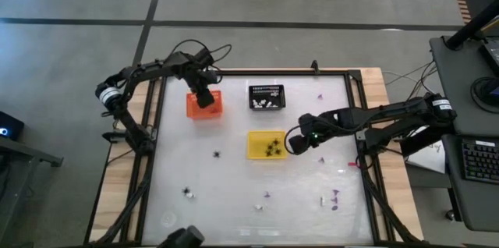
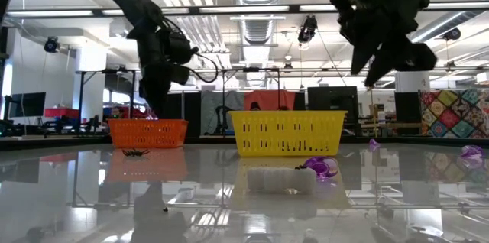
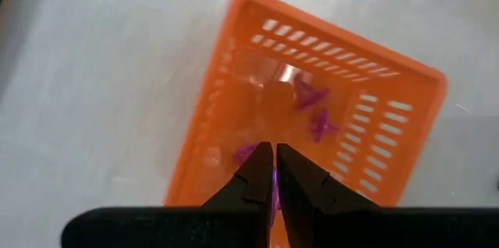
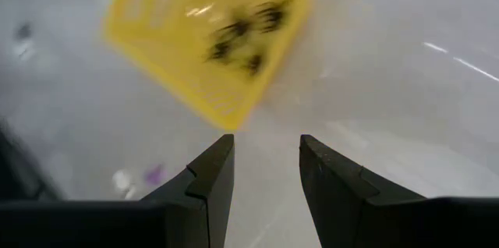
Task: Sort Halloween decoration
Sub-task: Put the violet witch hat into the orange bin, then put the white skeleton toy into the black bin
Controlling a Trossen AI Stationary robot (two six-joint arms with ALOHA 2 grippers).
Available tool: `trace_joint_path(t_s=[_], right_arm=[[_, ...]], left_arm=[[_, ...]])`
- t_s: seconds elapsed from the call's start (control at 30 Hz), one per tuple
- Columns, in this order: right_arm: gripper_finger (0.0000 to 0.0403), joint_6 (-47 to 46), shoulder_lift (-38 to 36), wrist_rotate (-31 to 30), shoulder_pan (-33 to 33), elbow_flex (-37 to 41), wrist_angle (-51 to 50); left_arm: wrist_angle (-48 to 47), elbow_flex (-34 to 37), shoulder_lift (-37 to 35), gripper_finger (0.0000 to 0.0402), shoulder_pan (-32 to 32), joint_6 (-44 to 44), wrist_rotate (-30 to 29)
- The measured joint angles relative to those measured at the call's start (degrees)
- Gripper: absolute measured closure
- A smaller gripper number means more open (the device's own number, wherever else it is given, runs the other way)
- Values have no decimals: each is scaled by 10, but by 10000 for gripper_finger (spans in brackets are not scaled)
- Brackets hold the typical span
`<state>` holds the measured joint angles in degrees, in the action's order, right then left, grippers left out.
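I have the left gripper [image 3: 273, 171] poised right over the orange basket [image 1: 204, 106], its fingers pinched together on what looks like a sliver of purple (too small to be sure), with purple pieces [image 3: 312, 108] already lying inside below. My right gripper [image 4: 267, 162] hangs just beside the yellow basket [image 1: 267, 145], fingers partly open and empty. The loose Halloween decoration [image 1: 335, 197] lies scattered on the table [image 1: 234, 193], away from the yellow basket toward the near edge, closer to the right arm.
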<state>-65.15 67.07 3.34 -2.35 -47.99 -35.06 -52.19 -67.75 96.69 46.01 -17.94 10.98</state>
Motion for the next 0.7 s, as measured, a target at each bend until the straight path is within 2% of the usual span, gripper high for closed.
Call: trace_joint_path(t_s=[0.2, 0.33, 0.5, 0.7], right_arm=[[268, -88, 0, -75, 0, 0, -60], [268, -118, 0, -105, 0, 0, -63], [268, -147, 0, -133, 0, 0, -65], [268, -169, 0, -200, 22, 0, -67]], left_arm=[[0, 0, 5, 397, 8, -11, 9], [-1, 0, 5, 375, 8, -22, 35], [-1, 0, 5, 343, 7, -35, 35], [-9, 0, -2, 320, 5, -40, 35]])
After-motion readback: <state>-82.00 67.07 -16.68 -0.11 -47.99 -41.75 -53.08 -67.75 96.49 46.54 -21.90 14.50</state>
